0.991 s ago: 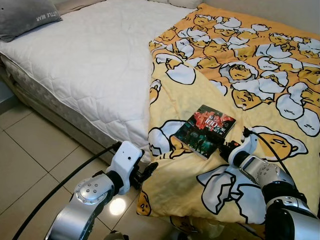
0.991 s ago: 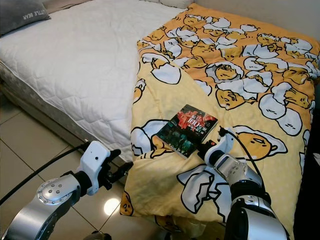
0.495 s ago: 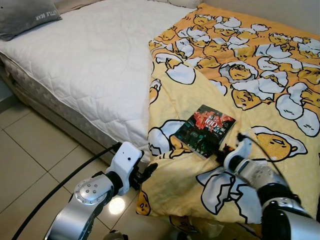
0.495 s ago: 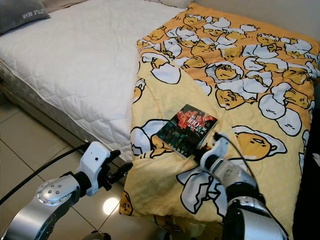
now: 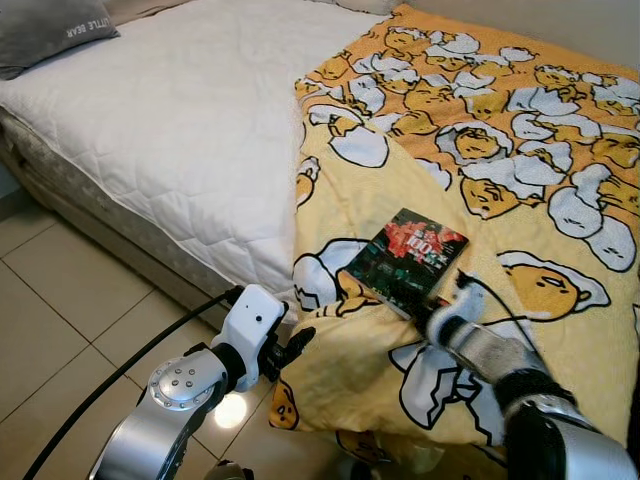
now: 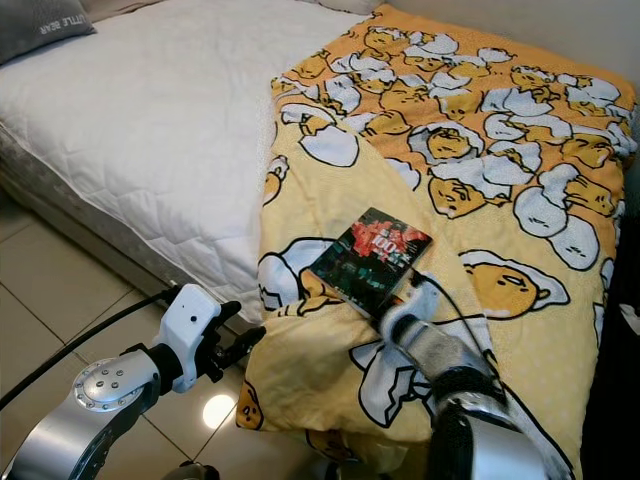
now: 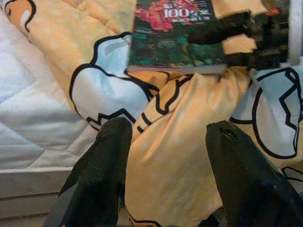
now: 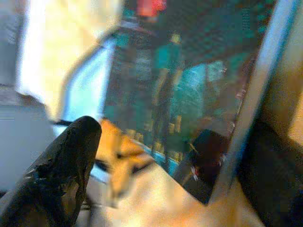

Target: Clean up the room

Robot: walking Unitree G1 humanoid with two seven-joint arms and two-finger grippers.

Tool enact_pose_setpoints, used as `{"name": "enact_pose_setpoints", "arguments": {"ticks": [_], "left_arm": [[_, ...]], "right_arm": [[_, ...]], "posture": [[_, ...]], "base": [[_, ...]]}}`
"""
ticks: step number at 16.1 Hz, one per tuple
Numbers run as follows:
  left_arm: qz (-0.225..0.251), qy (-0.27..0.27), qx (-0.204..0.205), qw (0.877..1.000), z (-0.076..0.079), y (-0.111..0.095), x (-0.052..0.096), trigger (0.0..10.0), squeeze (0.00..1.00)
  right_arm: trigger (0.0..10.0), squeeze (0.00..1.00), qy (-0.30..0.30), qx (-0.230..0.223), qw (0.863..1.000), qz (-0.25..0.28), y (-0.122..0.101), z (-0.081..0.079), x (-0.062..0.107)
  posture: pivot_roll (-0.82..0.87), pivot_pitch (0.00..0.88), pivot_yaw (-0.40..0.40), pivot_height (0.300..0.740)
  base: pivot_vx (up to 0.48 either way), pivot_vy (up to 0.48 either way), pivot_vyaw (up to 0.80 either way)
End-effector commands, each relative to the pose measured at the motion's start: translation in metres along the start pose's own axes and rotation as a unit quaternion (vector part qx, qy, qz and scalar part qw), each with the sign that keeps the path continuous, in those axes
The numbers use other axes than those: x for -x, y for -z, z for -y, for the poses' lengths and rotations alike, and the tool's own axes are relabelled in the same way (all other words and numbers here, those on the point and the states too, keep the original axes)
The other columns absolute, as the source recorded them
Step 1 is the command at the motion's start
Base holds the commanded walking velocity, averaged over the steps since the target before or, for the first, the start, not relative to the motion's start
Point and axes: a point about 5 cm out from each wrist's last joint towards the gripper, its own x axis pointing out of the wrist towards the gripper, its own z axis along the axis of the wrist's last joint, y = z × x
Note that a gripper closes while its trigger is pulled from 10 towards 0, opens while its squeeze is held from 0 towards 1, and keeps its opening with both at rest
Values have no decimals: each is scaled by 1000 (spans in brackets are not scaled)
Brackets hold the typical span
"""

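1. We see the book (image 5: 407,260) lying flat, cover up, on the yellow blanket (image 5: 520,180), near the bed's (image 5: 170,130) lower edge where the blanket folds over and hangs toward the tiled floor (image 5: 60,320).
2. Our right gripper (image 5: 441,310) is at the book's near corner. In the left wrist view its black fingers (image 7: 222,28) straddle the book's edge, one over the cover and one beside or below it; in its own view the fingers stand apart with the cover between them. We read it as open, not yet clamped.
3. Our left gripper (image 7: 165,156) is held above the bed edge beside the hanging fold, fingers spread on either side of the cloth, grasping nothing.
4. Handling judgement: a thin paperback, so light and fairly stiff but bendable; the cover looks glossy, so likely slippery under the pads.
5. Hold judgement: pinch across cover and pages at the near edge, close to the corner, deep enough that the book does not droop or slide out.
6. Risk: the soft blanket gives under pressure, so the lower finger may catch cloth together with the book.
7. A grey pillow (image 5: 45,35) lies at the bed's far corner.
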Motion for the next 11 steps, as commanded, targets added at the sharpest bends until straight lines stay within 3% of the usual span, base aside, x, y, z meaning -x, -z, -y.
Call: {"name": "enact_pose_setpoints", "arguments": {"ticks": [1, 6, 11], "left_arm": [[-4, 5, -5, 1000, 1, 0, 1, 10000, 20], [-3, 6, -6, 1000, 1, 0, -2, 10000, 20], [-4, 3, -5, 1000, 2, 1, -1, 10000, 20]], "right_arm": [[10000, 0, -33, -27, 999, 17, -9, -14, -3], [10000, 0, -83, -79, 992, 57, -34, -40, -8], [10000, 0, -33, -73, 995, 60, -29, -29, -8]], "posture": [[-51, 113, -44, 740], [-56, 114, -44, 740], [-43, 114, -50, 740]], "base": [[0, 0, 0], [0, 0, 0], [0, 0, 0]]}}
